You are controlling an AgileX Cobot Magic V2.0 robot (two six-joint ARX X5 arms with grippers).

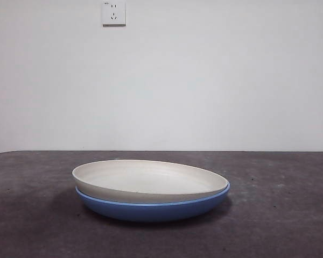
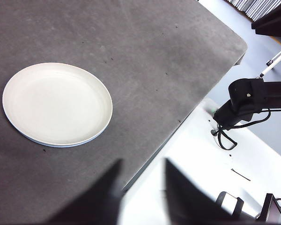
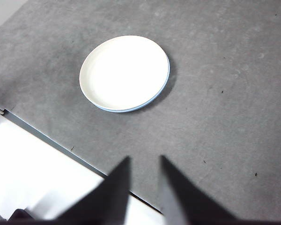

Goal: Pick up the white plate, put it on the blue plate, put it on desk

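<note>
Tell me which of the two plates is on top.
The white plate is on top, nested slightly askew in the blue plate, which rests directly on the desk with only its rim and underside showing.

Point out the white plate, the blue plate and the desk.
white plate (image 1: pixel 151 180): front view, on its inner surface.
blue plate (image 1: pixel 151 210): front view, on its outer wall below the white plate.
desk (image 1: pixel 280 215): front view, on bare tabletop beside the plates.
</note>
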